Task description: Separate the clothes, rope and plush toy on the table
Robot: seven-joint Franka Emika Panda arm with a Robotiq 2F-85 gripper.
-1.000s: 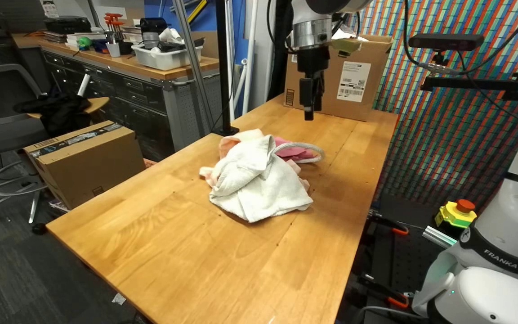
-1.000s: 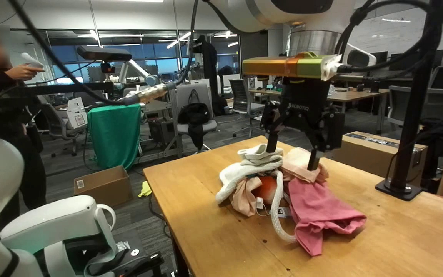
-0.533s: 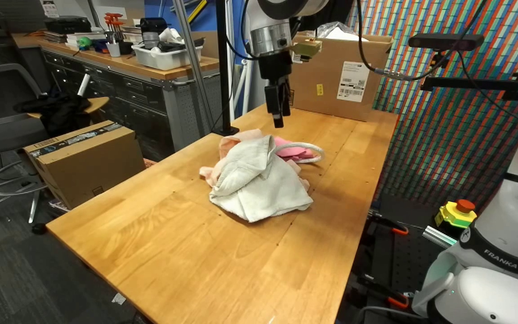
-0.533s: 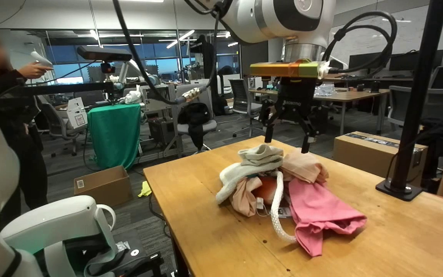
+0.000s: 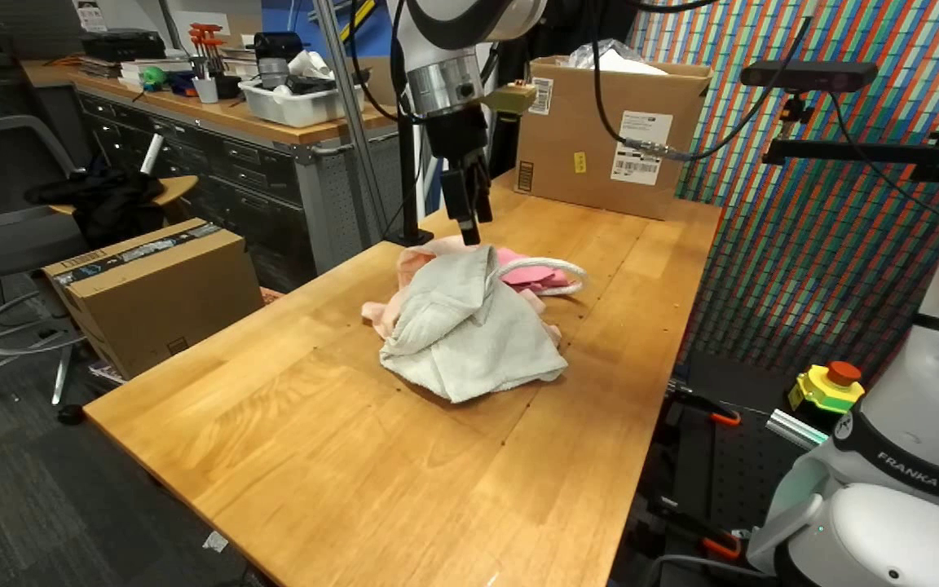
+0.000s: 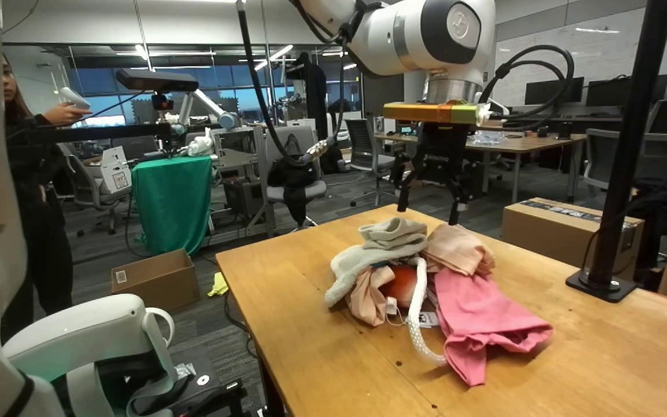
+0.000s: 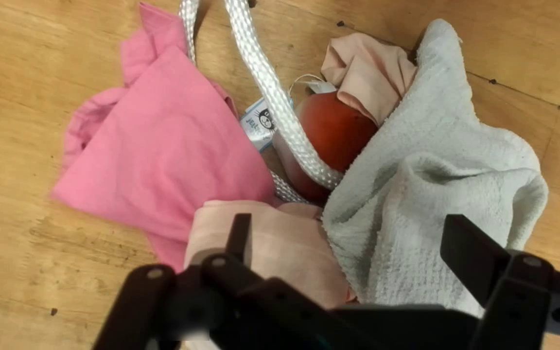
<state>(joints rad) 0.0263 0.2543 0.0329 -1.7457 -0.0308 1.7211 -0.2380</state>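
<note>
- Black two-fingered gripper: jaws wide apart.
- Round red plush toy, partly under braided white rope.
- Wrist view: smooth pink garment, toy's nine o'clock; rough white garment, four.

My arm reached in at the top of the frame in both exterior views; its white base stood in the lower right of an exterior view. There my silver wrist, near the top centre, leaned a little, its lower end toward the right. In an exterior view my tool hung right of centre, pointing downward, its jaws spread wide. In the wrist view my dark fingers rose from the lower edge, well apart.
</note>
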